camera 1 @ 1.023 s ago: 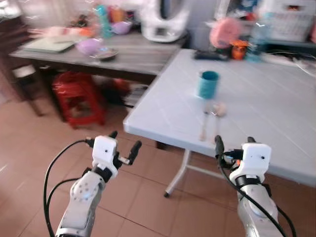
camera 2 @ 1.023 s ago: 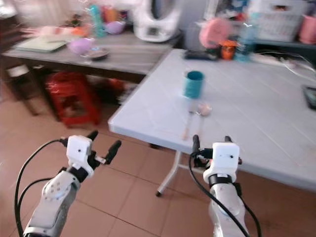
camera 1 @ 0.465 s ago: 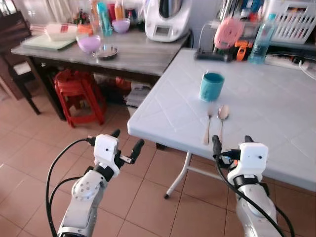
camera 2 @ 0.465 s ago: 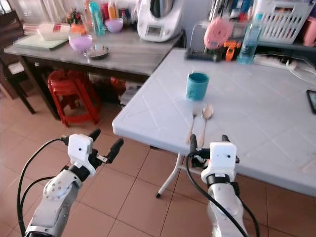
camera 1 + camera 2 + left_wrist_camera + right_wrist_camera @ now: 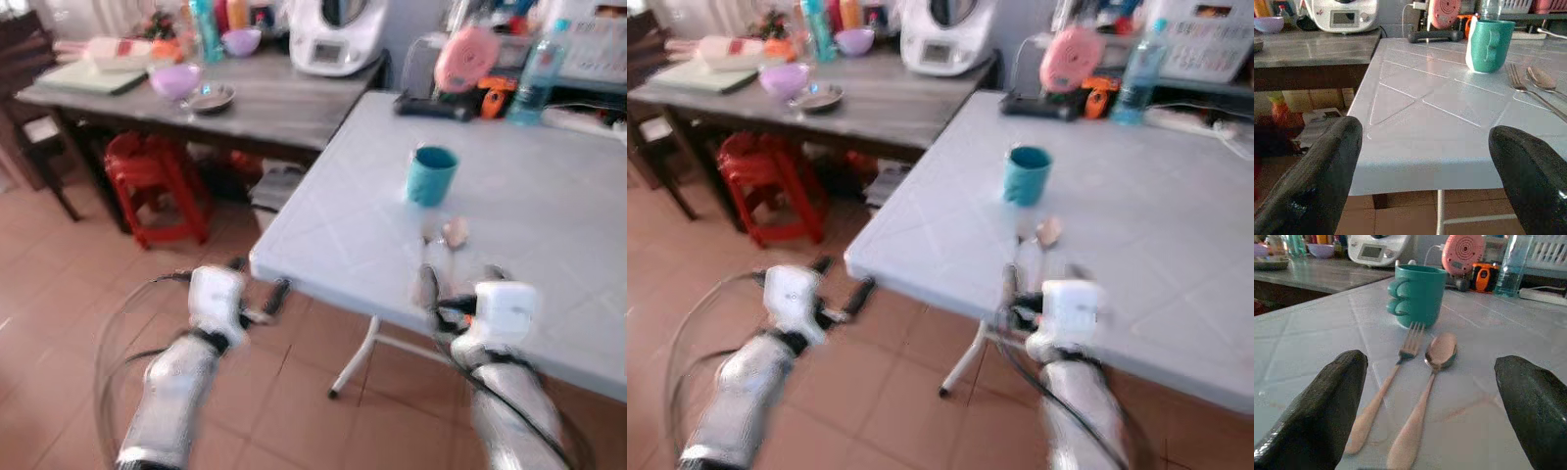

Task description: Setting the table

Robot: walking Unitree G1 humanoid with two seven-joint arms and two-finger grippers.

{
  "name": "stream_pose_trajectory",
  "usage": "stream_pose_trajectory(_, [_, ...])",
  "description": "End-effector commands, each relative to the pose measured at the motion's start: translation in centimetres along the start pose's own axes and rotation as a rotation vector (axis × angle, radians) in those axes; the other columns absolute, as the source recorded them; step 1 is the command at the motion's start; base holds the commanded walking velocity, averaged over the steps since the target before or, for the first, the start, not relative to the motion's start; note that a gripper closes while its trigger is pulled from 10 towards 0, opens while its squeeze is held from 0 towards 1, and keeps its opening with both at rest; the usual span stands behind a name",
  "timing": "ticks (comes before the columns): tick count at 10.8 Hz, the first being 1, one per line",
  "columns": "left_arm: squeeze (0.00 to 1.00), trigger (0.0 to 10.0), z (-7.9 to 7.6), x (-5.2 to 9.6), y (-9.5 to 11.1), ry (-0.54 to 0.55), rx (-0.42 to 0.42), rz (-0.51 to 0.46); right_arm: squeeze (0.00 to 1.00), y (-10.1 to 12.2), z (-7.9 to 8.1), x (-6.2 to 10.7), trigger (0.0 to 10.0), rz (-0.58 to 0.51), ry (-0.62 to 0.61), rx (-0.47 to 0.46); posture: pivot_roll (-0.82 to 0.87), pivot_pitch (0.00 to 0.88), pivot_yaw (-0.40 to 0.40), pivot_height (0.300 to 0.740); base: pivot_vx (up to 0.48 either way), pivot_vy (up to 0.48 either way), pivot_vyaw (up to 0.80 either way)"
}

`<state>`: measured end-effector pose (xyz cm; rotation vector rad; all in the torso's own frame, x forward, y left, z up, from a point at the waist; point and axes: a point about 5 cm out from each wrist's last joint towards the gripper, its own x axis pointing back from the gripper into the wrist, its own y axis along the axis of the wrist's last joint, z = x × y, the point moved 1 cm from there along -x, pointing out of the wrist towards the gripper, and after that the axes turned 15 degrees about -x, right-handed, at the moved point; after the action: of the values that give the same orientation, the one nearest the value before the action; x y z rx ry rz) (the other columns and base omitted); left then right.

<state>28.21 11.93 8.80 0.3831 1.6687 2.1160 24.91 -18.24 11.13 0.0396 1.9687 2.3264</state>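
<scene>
1. White table [image 5: 549, 215]: I see its near corner ahead of both arms, standing on a red-brown tiled floor [image 5: 59, 294].
2. Teal mug [image 5: 1418, 293]: upright on the table, set back from the near edge, handle side toward my left wrist camera.
3. Fork [image 5: 1386, 391] and spoon [image 5: 1425, 396]: lying side by side just in front of the mug, handles toward the table edge, heads toward the mug; close together, and I cannot tell whether they touch.
4. Right gripper [image 5: 1430, 431]: held at the table's near edge in line with the fork and spoon; jaws wide apart, nothing between them.
5. Left gripper [image 5: 1425, 171]: off the table's corner, over the floor, pointed at the table edge; jaws wide apart, empty.
6. Grey table [image 5: 872, 98] behind to the left: carries a white kitchen appliance [image 5: 945, 34], a purple bowl [image 5: 784, 78] and a small metal dish [image 5: 818, 96].
7. Red stool [image 5: 764, 186]: under the grey table.
8. Far side of the white table: a clear water bottle [image 5: 1132, 64] and a round pink object [image 5: 1068, 59].
</scene>
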Motion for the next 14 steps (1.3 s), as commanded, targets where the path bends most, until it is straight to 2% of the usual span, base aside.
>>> stream_pose_trajectory(1, [0.00,10.0,1.1,0.8,-0.4,0.022,-0.015,0.023,0.00,0.4,1.3,-0.3,10.0,-0.021,0.040,-0.025,-0.01,0.000,0.056,0.740,0.000,0.000,0.00])
stream_pose_trajectory(3, [0.00,10.0,1.0,1.0,-0.4,0.002,-0.010,0.013,0.00,0.4,1.2,-0.3,10.0,-0.020,0.037,-0.021,-0.01,0.000,0.052,0.740,0.000,0.000,0.00])
stream_pose_trajectory(7, [0.00,10.0,-1.0,2.3,-0.2,-0.262,-0.052,-0.033,0.00,0.4,0.6,-1.0,10.0,-0.011,0.012,-0.012,0.00,0.000,0.042,0.740,0.000,0.000,0.00])
stream_pose_trajectory(8, [0.00,10.0,-1.3,2.7,-0.4,-0.329,-0.036,-0.027,0.00,0.4,0.0,-2.3,10.0,0.023,-0.007,-0.013,0.00,0.001,0.041,0.740,0.000,0.000,0.00])
stream_pose_trajectory(9, [0.00,10.0,-1.4,2.9,-0.3,-0.357,-0.031,-0.028,0.00,0.4,-0.3,-2.8,10.0,0.032,-0.022,-0.014,0.00,0.011,0.038,0.740,0.000,0.000,0.00])
stream_pose_trajectory(10, [0.00,10.0,-1.7,3.1,-0.1,-0.418,-0.021,-0.036,0.00,0.2,-0.2,-4.4,10.0,0.071,-0.033,-0.021,0.00,0.024,0.039,0.740,0.000,0.000,0.00])
stream_pose_trajectory(11, [0.00,10.0,-1.8,3.1,0.0,-0.427,-0.019,-0.038,0.00,0.2,-0.1,-4.9,10.0,0.083,-0.032,-0.017,0.00,0.024,0.039,0.740,0.000,0.000,0.00])
stream_pose_trajectory(12, [0.00,10.0,-1.9,3.2,0.3,-0.438,-0.041,-0.046,0.00,0.3,0.4,-6.1,10.0,0.105,-0.029,-0.039,0.00,0.033,0.040,0.740,0.000,0.000,0.00])
stream_pose_trajectory(14, [0.00,10.0,-2.3,3.3,1.3,-0.444,-0.009,-0.064,0.00,0.7,1.8,-8.4,10.0,0.139,-0.012,-0.067,0.01,0.040,0.032,0.740,0.000,0.000,0.00])
